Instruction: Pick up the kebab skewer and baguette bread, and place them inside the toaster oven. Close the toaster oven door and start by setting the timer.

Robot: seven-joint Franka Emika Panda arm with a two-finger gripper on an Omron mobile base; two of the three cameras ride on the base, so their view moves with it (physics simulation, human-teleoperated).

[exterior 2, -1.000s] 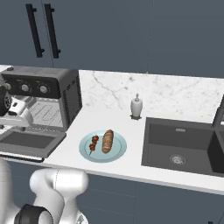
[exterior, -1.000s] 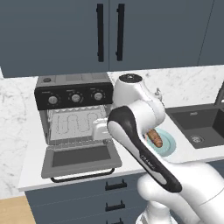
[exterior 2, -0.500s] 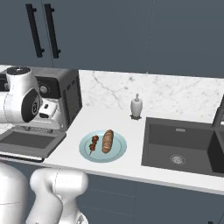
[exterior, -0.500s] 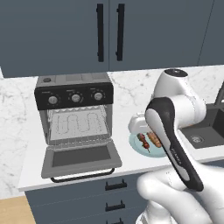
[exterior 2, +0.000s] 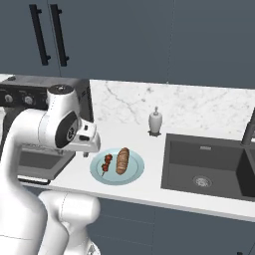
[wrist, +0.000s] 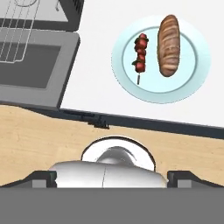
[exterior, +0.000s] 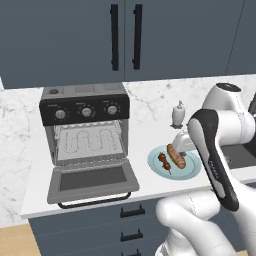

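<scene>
Plate: a pale blue round plate is set on the counter, right of the toaster oven, near the front edge.
Plate contents: the kebab skewer and the baguette bread are laid side by side, close together but apart.
Toaster oven: a wire rack is seen inside; nothing is seen on it.
Toaster oven door: dropped flat, its black handle toward the front.
Pincer: raised beside the plate; its tips are spread wide at the hand view's lower corners, nothing between them.
Counter: plain white, a soap dispenser stood by the backsplash, a dark sink sunk at the right.
Room: dark blue cabinets are hung above; a wooden floor lies below.
</scene>
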